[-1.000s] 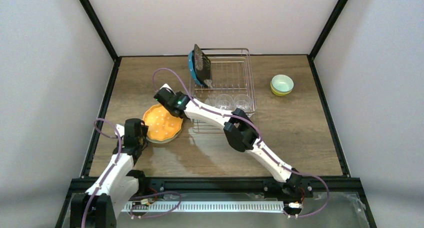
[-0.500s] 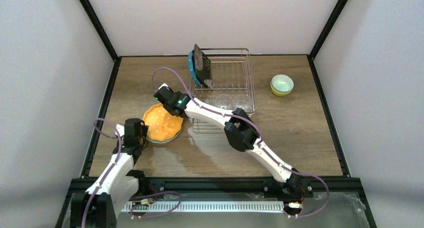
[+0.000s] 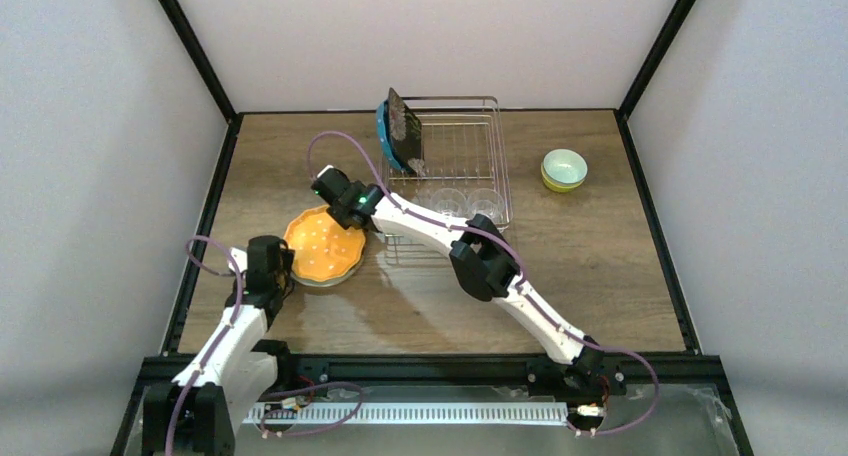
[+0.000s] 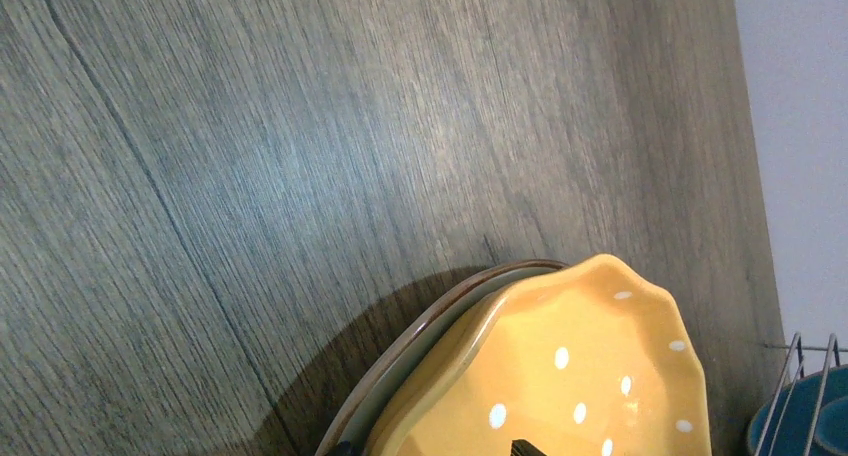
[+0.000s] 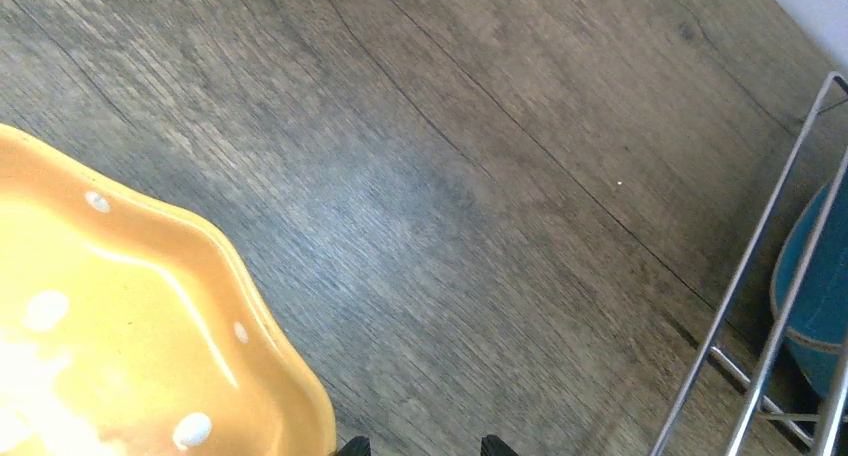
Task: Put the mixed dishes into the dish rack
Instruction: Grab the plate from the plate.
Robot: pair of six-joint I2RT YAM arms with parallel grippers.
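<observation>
Wooden table point(image 3: 600, 276), orange plate point(image 3: 322, 248), left claw point(image 3: 287, 268) spread, right claw point(image 5: 420, 446) spread, dish rack point(image 3: 502, 166) behind.

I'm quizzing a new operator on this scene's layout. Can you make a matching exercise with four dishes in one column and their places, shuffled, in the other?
Dishes:
1. orange dotted plate
2. black square plate
3. clear glass cups
4. stacked small bowls

Places:
A. on the table, right of the dish rack
B. standing on edge at the rack's left side
C. on the table, left of the rack
D. inside the rack's near end

Pairs: 1-C, 2-B, 3-D, 4-A
</observation>
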